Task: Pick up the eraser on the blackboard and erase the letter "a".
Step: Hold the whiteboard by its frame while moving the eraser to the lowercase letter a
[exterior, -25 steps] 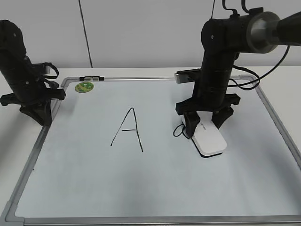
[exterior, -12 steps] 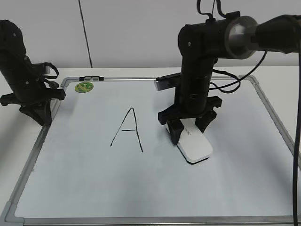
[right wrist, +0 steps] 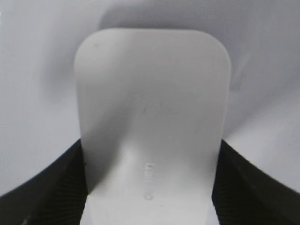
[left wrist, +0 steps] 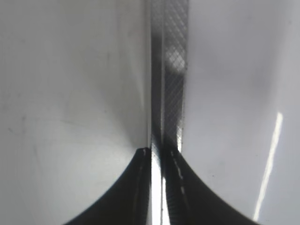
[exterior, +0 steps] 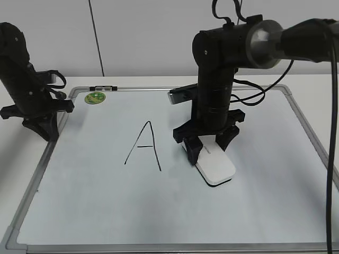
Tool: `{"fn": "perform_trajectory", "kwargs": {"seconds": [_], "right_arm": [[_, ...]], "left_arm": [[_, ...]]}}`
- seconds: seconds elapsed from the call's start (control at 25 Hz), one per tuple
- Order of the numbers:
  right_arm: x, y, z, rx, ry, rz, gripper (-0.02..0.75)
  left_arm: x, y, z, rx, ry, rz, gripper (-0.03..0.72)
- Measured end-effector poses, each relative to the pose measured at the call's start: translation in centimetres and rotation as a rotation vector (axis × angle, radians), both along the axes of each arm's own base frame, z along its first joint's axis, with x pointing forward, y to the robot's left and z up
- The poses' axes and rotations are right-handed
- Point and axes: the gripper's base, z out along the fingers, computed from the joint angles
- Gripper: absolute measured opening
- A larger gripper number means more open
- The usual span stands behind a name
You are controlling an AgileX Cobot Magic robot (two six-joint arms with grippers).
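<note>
The blackboard [exterior: 95, 206] is a pale glossy whiteboard with a grey frame, lying flat on the table. My right gripper [exterior: 209, 142] is shut on the white eraser [exterior: 216, 168] and presses it flat on the board, just right of the capital "A" [exterior: 144, 145]. In the right wrist view the eraser [right wrist: 150, 103] fills the gap between the black fingers of the gripper [right wrist: 150, 152]. The small letter "a" does not show; the spot under the eraser and gripper is hidden. My left gripper [exterior: 45, 129] is shut on the frame at the board's left edge.
A round green magnet [exterior: 95, 97] sits at the board's far left corner. The left wrist view shows the shut left gripper [left wrist: 154, 152] on the board's grey frame strip [left wrist: 171, 70]. The right arm's cables hang over the board's far right part.
My right gripper has slid the eraser leftward across the board, toward the capital "A". The small dark mark seen left of the eraser a second ago no longer shows. The left arm has not moved.
</note>
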Motion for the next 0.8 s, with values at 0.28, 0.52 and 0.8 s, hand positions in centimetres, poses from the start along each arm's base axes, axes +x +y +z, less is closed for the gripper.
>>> {"fn": "perform_trajectory", "kwargs": {"seconds": [0.28, 0.52, 0.8], "right_arm": [[0.8, -1.6, 0.0, 0.023, 0.011, -0.060, 0.526], [1.5, -3.0, 0.1, 0.033, 0.014, -0.109, 0.526], [2.5, -3.4, 0.6, -0.001, -0.033, -0.102, 0.526]], "left_arm": [[0.0, -0.1, 0.0, -0.015, -0.003, 0.008, 0.074], [0.0, -0.2, 0.0, -0.022, -0.004, 0.012, 0.074], [0.0, -0.2, 0.0, -0.022, 0.001, 0.012, 0.074]]}}
